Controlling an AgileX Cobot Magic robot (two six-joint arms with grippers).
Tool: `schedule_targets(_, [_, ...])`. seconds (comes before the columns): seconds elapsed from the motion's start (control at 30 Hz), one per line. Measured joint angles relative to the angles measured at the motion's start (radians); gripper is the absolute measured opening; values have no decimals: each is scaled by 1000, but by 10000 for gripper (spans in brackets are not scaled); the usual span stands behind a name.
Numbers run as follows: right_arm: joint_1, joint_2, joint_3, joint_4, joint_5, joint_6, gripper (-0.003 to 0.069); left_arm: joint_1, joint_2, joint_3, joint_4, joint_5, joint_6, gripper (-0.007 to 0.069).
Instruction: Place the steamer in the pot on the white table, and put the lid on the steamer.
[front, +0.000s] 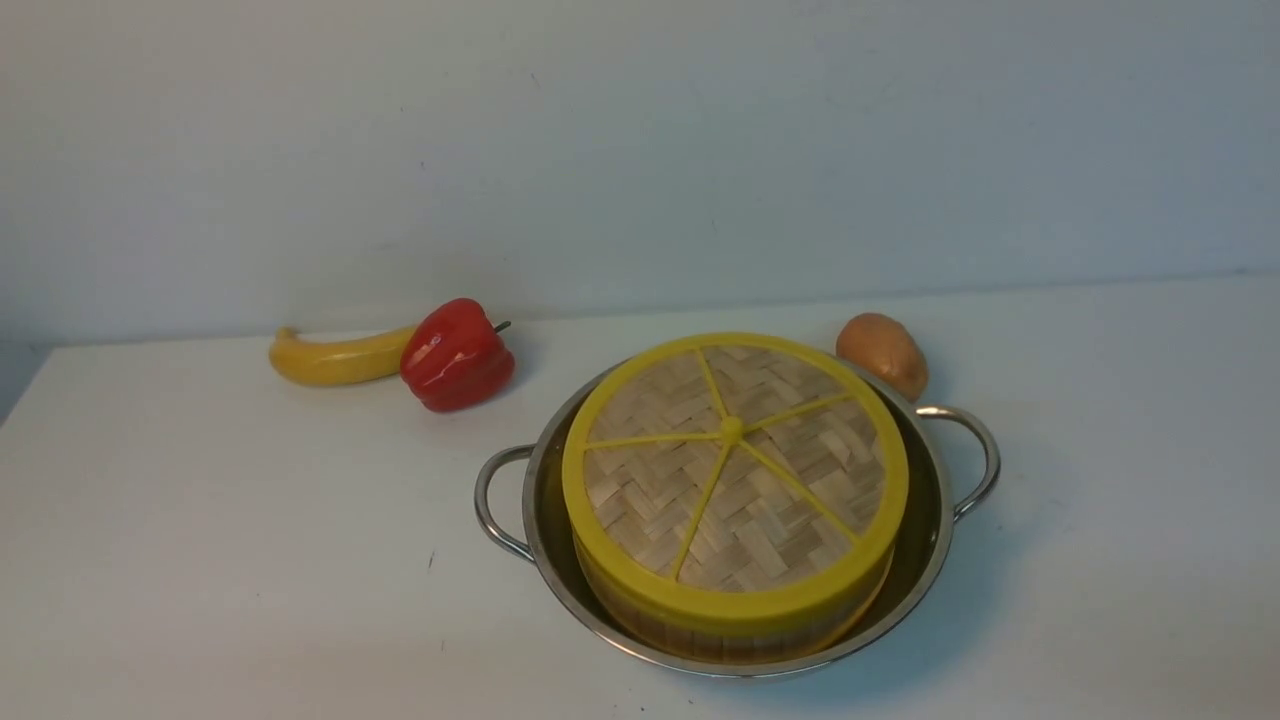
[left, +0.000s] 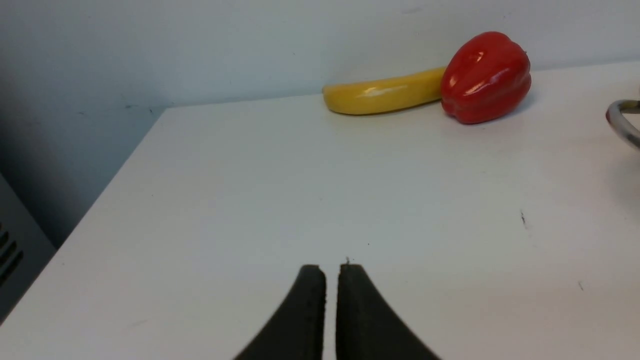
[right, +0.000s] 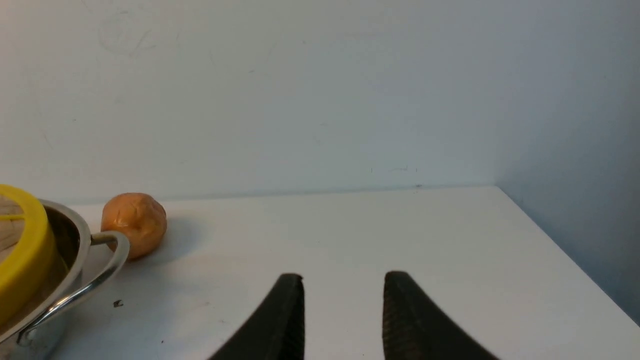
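Note:
The steel pot (front: 925, 545) stands on the white table (front: 200, 560) in the front view. The bamboo steamer (front: 640, 618) sits inside it, only its low wooden wall showing. The woven lid (front: 735, 470) with yellow rim and spokes lies flat on top of the steamer. Neither arm shows in the front view. My left gripper (left: 332, 270) hovers over bare table, shut with nothing between its fingers, the pot handle (left: 622, 120) far off to one side. My right gripper (right: 343, 277) is open and empty, beside the pot (right: 75, 250) and lid rim (right: 25, 250).
A yellow banana (front: 335, 357) and a red bell pepper (front: 455, 355) lie behind the pot on the left. A brown potato (front: 882, 352) sits just behind the pot's right handle. The table's left edge (left: 100, 200) and right edge (right: 565, 250) are near the grippers.

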Motion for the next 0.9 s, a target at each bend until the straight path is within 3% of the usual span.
schedule_targets(0.9, [0, 0, 0, 0, 1, 21, 244, 0, 0, 0, 0, 0, 0, 31])
